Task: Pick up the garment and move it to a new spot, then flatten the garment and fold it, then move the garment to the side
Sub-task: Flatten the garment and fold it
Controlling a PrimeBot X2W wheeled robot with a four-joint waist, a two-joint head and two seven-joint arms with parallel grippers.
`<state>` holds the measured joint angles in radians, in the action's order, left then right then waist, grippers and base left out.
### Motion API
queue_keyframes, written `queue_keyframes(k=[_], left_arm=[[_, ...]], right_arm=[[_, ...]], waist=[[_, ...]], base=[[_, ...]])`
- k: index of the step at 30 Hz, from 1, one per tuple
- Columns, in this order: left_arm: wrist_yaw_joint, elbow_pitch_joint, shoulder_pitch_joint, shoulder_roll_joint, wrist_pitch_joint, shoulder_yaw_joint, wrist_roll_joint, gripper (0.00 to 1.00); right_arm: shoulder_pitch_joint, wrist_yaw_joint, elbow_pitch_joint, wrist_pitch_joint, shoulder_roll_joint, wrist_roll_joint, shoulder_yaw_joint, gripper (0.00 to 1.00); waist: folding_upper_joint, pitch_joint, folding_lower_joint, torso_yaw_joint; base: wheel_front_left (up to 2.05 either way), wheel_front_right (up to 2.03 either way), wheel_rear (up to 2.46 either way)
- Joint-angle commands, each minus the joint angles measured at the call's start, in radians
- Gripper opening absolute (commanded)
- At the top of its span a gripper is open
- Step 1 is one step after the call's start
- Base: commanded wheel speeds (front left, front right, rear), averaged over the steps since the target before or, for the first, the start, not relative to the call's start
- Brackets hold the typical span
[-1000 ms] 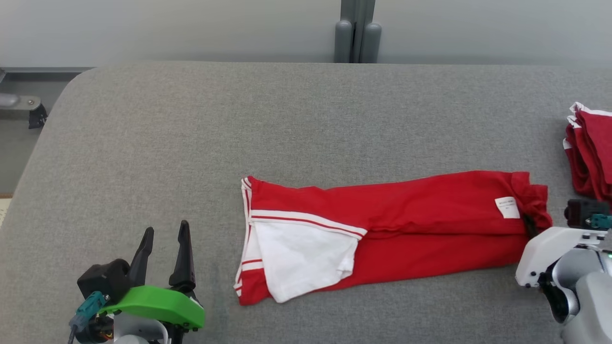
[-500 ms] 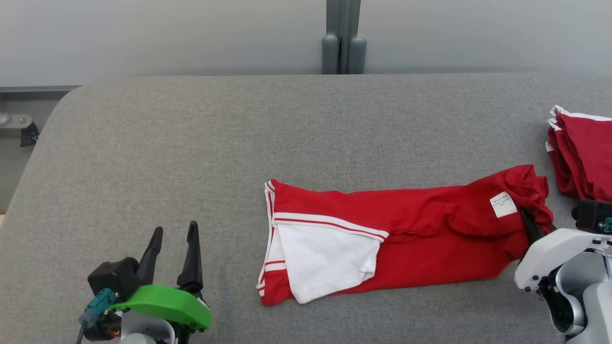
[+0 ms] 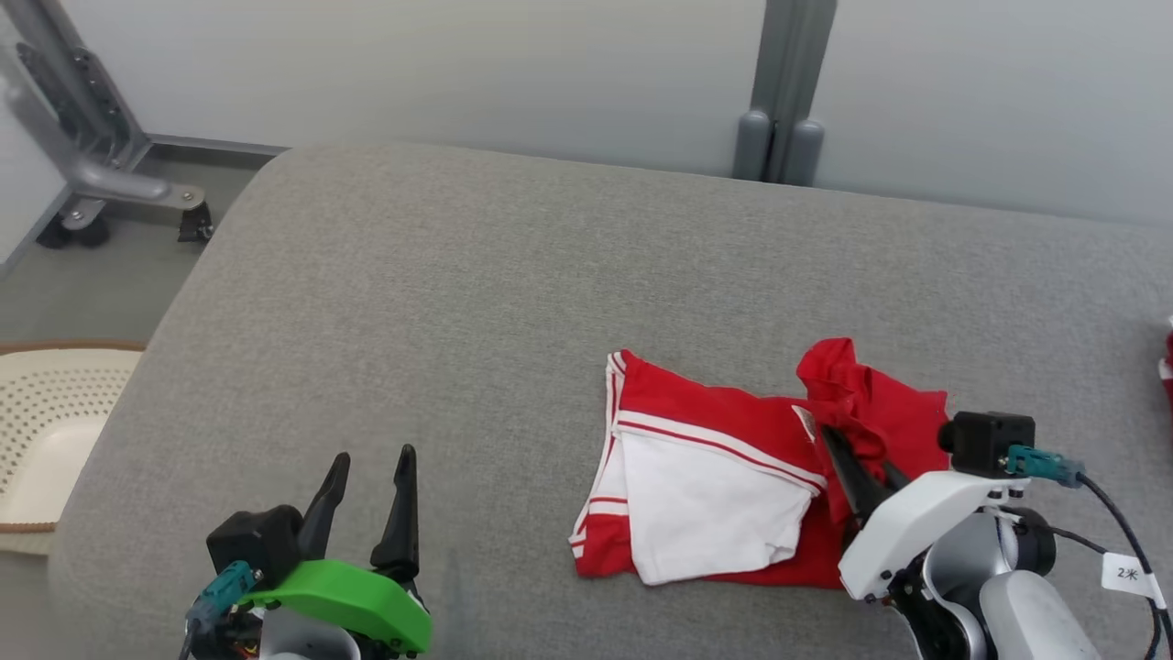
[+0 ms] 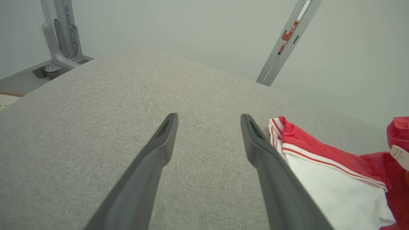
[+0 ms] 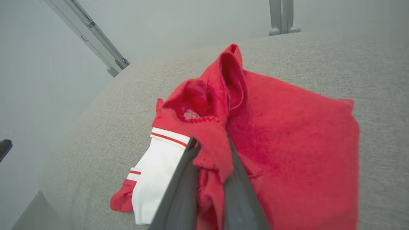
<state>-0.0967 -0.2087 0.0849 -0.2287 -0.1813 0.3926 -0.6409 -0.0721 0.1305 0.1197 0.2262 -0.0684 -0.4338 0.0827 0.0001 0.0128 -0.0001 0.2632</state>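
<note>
The garment [image 3: 706, 412] is red with white stripes and a white panel, lying at the right of the grey padded table [image 3: 458, 275]. My right gripper [image 3: 838, 440] is shut on its red end, which stands bunched and raised over the rest. In the right wrist view the cloth [image 5: 287, 143] is pinched between my right gripper's [image 5: 209, 143] two fingers. My left gripper [image 3: 371, 463] rests open near the table's front left, apart from the garment. In the left wrist view that gripper [image 4: 208, 119] holds nothing, and the garment [image 4: 319, 159] lies to its right.
A white perforated basket [image 3: 46, 412] sits off the table's left edge. A grey wheeled stand [image 3: 82, 137] is at the back left and a grey post [image 3: 779, 92] behind the table. More red cloth [image 3: 1168, 362] peeks in at the right edge.
My right gripper has carried the garment's right end leftward over the rest, so the long strip is now doubled up. The head camera has turned left. The left gripper stays open.
</note>
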Motion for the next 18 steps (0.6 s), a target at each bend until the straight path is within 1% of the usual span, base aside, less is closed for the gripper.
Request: queue_keyframes(k=[1,4,7,13,14,15,16,18], left_arm=[[0.002,0.001,-0.015,-0.002,0.003,0.001,-0.004,1.00],[0.003,0.004,-0.018,0.000,0.001,0.004,-0.007,1.00],[0.003,0.005,-0.018,0.004,-0.001,0.008,-0.010,1.00],[0.004,-0.001,-0.017,0.014,-0.007,0.015,-0.012,1.00],[0.006,-0.003,-0.015,0.015,-0.007,0.016,-0.014,1.00],[0.006,-0.004,-0.014,0.016,-0.009,0.017,-0.014,1.00],[0.007,-0.006,-0.012,0.019,-0.012,0.018,-0.015,1.00],[0.006,-0.010,-0.009,0.024,-0.016,0.019,-0.018,1.00]], right_arm=[[-0.025,0.000,0.022,-0.012,0.007,-0.020,0.017,0.00],[-0.055,0.000,0.087,-0.033,0.014,-0.044,0.050,0.00],[-0.104,0.000,0.171,-0.063,0.017,-0.080,0.111,0.00],[-0.196,0.000,0.356,-0.120,0.015,-0.133,0.213,0.00],[-0.211,0.000,0.390,-0.131,0.016,-0.144,0.229,0.23],[-0.225,0.000,0.414,-0.144,0.016,-0.150,0.240,0.49],[-0.243,0.000,0.438,-0.163,0.016,-0.153,0.257,1.00],[-0.267,0.000,0.464,-0.189,0.017,-0.181,0.294,1.00]], waist=[[-0.0001,-0.021,0.0001,0.071],[-0.0001,-0.018,0.0001,0.096],[-0.0001,-0.012,0.0001,0.113],[-0.0001,-0.003,0.0001,0.122],[-0.0001,-0.001,0.0001,0.122],[-0.0001,0.000,0.0001,0.122],[-0.0001,0.004,0.0001,0.120],[-0.0001,0.010,0.0001,0.114]], base=[[0.00,0.00,0.00],[0.00,0.00,0.00],[0.00,0.00,0.00],[0.00,0.00,0.00],[0.00,0.00,0.00],[0.00,0.00,0.00],[0.00,0.00,0.00],[0.00,0.00,0.00]])
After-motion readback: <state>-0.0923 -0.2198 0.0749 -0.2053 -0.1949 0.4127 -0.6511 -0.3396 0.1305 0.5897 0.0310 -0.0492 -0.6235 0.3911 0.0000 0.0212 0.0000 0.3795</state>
